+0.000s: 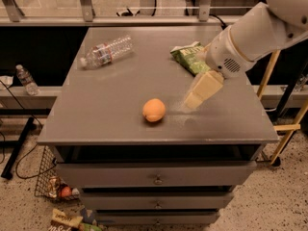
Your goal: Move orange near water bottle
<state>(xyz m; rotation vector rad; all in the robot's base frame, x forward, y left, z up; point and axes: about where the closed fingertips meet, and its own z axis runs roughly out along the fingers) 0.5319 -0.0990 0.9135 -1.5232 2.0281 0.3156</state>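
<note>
The orange (154,110) sits on the grey cabinet top (110,114), near its front edge at the middle. The water bottle (106,51) lies on its side at the back left of the top, cap toward the left. My gripper (193,101) hangs from the white arm that enters from the upper right. It hovers just above the top, a short way to the right of the orange and apart from it. It holds nothing that I can see.
A green chip bag (188,58) lies at the back right, partly behind my arm. A small upright clear bottle (25,80) stands on a ledge left of the cabinet. A wire basket (50,183) and litter sit on the floor at the lower left. Drawers (156,179) face front.
</note>
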